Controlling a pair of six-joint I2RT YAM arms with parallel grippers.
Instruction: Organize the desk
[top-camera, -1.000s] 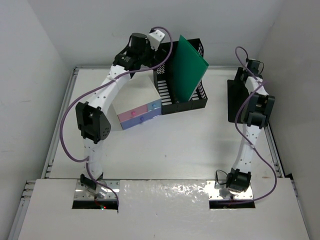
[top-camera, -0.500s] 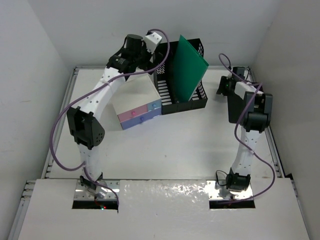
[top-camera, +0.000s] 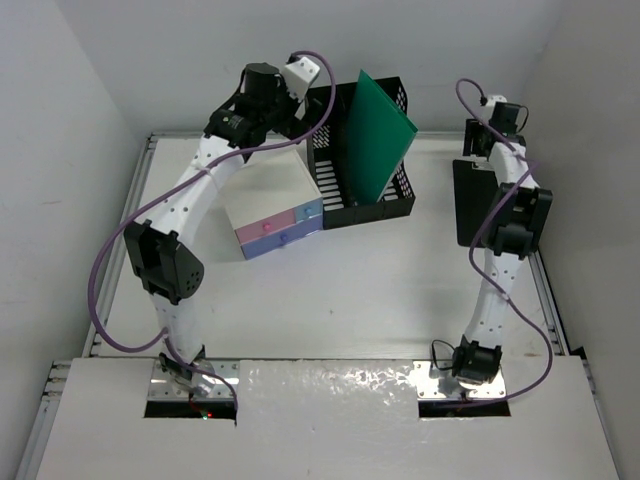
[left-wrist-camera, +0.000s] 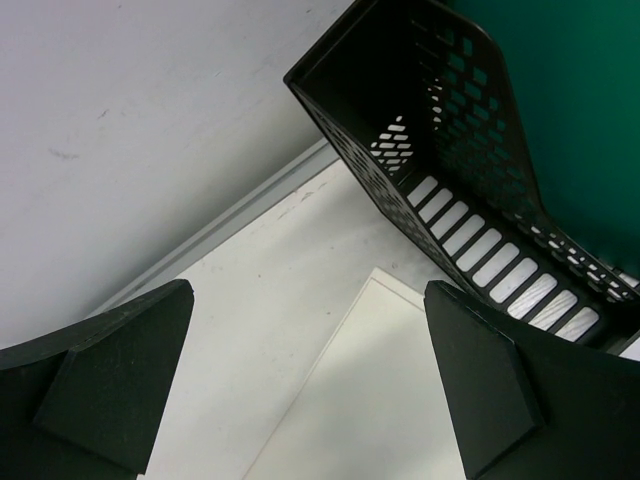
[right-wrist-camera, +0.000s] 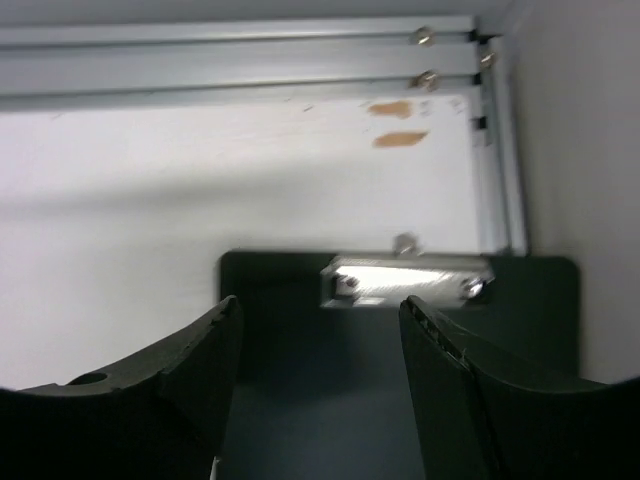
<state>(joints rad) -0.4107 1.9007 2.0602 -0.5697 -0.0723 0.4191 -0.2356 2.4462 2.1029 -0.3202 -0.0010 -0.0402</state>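
Surface (top-camera: 400, 290): flat matte white rectangle, thin pale rails, boxed by white walls (top-camera: 60, 120). Left pincer (left-wrist-camera: 310, 400) wide apart by perforated black tray (left-wrist-camera: 440, 130). Right pincer (right-wrist-camera: 320, 365) apart over black clipboard (right-wrist-camera: 530, 300) w/ metal clip (right-wrist-camera: 405, 278).

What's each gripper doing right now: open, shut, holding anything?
Left gripper: open, empty.
Right gripper: open above the black clipboard, holding nothing.
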